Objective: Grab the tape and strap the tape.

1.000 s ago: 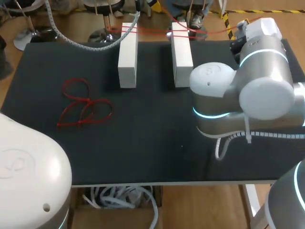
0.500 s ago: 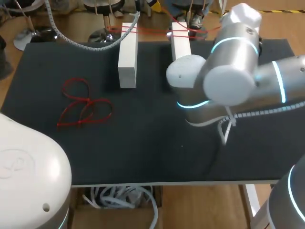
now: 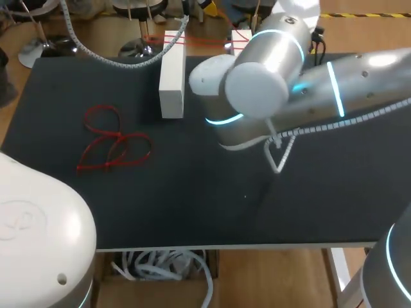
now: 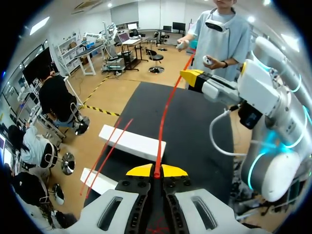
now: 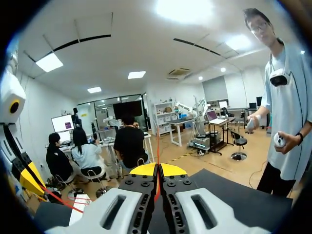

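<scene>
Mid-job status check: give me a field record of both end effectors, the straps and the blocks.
left end effector: shut on red strap
right end effector: shut on red strap
white blocks: two on black table, one mostly hidden by right arm
strung straps: red, running across both blocks' far ends
loose red ties: on table beside blocks, untouched

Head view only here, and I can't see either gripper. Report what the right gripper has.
Observer: The right wrist view shows the right gripper shut on a thin red tape running out ahead of its tips.
Operator: Now the left gripper.
Observer: The left gripper is shut on red tape as well.
Operator: Say where that strand leads.
Observer: Ahead over the table, past a white block, towards the right gripper's yellow tip.
</scene>
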`<action>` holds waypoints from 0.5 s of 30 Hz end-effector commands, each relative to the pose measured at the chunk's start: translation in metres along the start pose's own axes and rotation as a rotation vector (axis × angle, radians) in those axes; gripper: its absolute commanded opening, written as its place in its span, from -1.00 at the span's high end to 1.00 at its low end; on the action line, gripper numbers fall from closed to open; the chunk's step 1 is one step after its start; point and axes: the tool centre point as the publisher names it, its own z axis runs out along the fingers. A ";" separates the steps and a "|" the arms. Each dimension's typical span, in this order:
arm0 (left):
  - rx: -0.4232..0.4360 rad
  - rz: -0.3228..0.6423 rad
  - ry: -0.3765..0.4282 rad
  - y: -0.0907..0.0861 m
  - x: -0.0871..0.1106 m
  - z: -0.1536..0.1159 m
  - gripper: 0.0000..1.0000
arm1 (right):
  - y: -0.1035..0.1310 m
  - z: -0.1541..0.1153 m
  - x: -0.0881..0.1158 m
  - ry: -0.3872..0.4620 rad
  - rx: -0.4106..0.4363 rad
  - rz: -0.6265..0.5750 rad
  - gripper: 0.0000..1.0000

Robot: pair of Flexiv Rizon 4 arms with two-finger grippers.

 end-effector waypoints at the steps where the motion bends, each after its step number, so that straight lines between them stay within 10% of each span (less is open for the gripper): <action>1: -0.004 0.000 0.001 -0.001 0.000 0.000 1.00 | -0.005 0.009 0.003 0.078 -0.029 -0.029 1.00; 15: -0.004 0.000 0.001 -0.001 0.000 0.000 1.00 | -0.018 0.017 -0.002 0.388 -0.021 -0.062 1.00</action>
